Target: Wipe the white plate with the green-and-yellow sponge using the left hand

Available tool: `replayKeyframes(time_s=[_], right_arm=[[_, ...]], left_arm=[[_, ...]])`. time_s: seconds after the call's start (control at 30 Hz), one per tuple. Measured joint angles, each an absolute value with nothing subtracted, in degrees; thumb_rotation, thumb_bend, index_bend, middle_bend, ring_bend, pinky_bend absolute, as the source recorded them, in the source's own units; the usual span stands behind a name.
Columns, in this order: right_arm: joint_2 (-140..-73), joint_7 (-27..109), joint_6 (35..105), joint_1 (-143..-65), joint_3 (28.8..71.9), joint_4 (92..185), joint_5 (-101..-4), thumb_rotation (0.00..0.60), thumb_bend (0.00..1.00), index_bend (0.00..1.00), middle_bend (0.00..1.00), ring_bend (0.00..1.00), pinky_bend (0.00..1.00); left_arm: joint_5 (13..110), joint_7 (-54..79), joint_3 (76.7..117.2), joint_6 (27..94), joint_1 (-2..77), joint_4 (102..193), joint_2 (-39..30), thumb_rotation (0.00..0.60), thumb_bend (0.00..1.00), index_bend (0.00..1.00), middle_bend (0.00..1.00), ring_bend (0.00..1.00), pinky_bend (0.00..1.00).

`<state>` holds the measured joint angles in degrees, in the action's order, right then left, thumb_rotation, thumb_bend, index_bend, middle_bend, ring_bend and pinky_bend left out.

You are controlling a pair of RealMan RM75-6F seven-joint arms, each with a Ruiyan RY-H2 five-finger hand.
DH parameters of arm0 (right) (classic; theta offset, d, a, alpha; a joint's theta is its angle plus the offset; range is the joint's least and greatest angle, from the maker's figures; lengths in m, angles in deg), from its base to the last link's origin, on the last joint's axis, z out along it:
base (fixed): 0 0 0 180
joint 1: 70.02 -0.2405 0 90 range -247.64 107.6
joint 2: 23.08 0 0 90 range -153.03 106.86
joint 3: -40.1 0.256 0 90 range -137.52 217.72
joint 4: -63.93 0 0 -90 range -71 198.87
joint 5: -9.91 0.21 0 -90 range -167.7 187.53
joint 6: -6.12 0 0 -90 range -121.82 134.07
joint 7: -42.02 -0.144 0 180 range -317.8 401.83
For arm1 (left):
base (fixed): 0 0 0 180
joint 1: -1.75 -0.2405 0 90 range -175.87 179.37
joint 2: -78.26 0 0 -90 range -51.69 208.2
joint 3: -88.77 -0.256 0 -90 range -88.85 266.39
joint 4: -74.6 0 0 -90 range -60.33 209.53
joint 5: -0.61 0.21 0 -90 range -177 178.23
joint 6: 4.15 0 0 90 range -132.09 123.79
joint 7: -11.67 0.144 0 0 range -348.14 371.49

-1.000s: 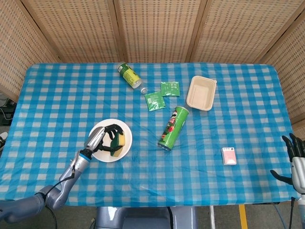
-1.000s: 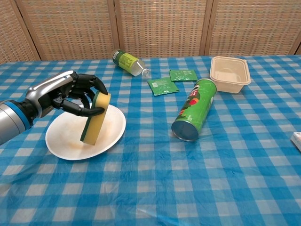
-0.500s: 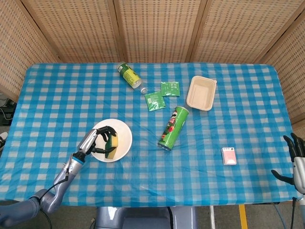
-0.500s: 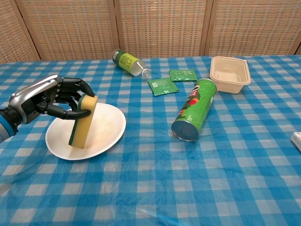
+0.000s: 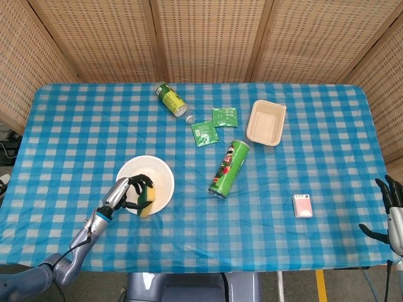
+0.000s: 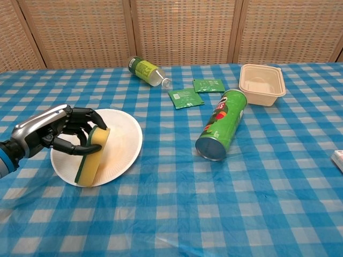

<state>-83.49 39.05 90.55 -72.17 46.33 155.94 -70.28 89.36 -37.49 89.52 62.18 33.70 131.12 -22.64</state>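
The white plate (image 5: pixel 157 176) (image 6: pixel 126 142) lies on the checked cloth at the front left, tilted with its far edge raised. My left hand (image 5: pixel 128 192) (image 6: pixel 56 133) grips the green-and-yellow sponge (image 5: pixel 147 200) (image 6: pixel 92 157) upright on its edge, pressed against the plate's near left rim. The sponge's yellow face looks toward the plate's middle. My right hand (image 5: pixel 390 207) hangs off the table's right edge, fingers spread and holding nothing; the chest view does not show it.
A green chips can (image 5: pixel 228 168) (image 6: pixel 221 124) lies on its side right of the plate. Behind it are two green sachets (image 5: pixel 214 124), a bottle (image 5: pixel 170 99) on its side and a beige tray (image 5: pixel 267 122). A small red-and-white box (image 5: pixel 303 206) sits at the right.
My left hand has drawn the sponge back toward me and down across the plate to its near left rim. The plate shifted and tilted slightly. The right hand stayed put.
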Motion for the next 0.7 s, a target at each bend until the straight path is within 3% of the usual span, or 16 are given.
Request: replayKeyframes(time_s=[0.37,0.7], right_arm=[[-83.45,39.03,90.48,-72.15,46.25,156.02,-70.29,0.600,0.00,0.02,0.00,0.00,0.00],[-83.26,38.89,90.85,-72.00,46.13,156.28,-70.74,0.600,0.00,0.02,0.00,0.00,0.00]], left_arm=[[89.52,-39.64,89.42,62.44,33.43,129.35,-23.40,0.600,0.36,0.48,0.41,0.48,0.54],[89.39,-42.10,91.06,65.05,33.21,134.42,-19.13,0.600,0.36,0.48,0.41,0.48,0.54]])
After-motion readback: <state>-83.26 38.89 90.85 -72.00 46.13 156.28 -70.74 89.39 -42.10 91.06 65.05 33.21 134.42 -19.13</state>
